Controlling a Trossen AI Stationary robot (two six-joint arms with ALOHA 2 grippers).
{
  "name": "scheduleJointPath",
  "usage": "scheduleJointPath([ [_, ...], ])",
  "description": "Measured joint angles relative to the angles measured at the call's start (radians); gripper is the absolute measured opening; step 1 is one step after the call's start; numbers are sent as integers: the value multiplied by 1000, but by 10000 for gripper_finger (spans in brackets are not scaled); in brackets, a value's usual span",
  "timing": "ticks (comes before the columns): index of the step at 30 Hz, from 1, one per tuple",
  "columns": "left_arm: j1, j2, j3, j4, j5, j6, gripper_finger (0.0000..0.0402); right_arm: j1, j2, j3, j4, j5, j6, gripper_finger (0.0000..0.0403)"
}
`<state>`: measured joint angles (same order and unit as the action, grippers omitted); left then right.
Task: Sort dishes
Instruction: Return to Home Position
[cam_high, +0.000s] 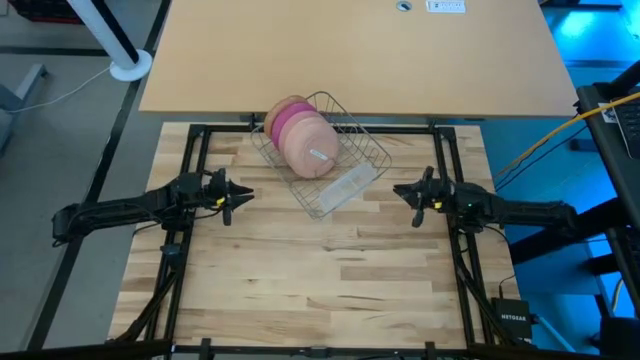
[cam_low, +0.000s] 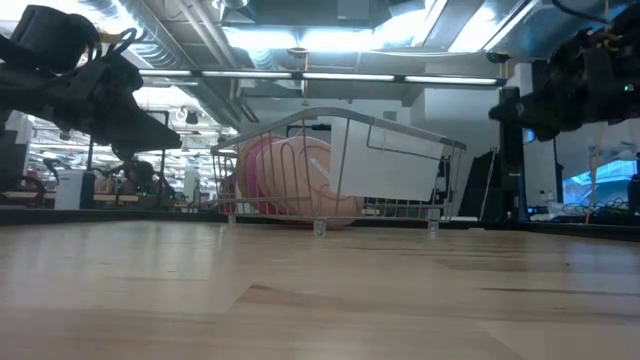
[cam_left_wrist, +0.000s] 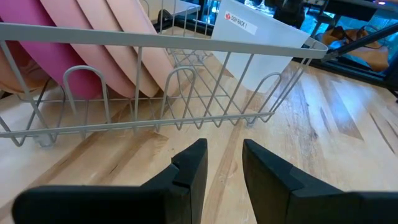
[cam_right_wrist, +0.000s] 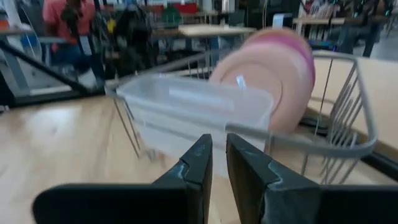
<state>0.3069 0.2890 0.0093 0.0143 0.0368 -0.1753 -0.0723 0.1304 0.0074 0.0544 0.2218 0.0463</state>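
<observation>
Currently the left gripper (cam_high: 235, 197) and right gripper (cam_high: 405, 192) are hovering empty, fingers slightly parted; between them a wire rack (cam_high: 366, 152) is holding the pale pink plate (cam_high: 310, 150), magenta plate (cam_high: 294, 121) and tan-orange plate (cam_high: 283, 104).

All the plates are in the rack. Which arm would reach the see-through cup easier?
The right, probably. The cup hangs on the rack's side toward the right arm, in plain sight of its wrist camera. From the left arm, rack wires stand before it.

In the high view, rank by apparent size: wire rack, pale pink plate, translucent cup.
Largest: wire rack. Then pale pink plate, then translucent cup; the plate stands tilted, but still looks larger.
</observation>
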Motion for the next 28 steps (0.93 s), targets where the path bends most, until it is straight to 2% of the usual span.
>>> scheduleJointPath([
  [10,0,0,0,0,0,0,92,0,-130,0,1,1,0,53],
  [28,0,0,0,-1,0,0,92,0,-128,0,2,3,0,53],
])
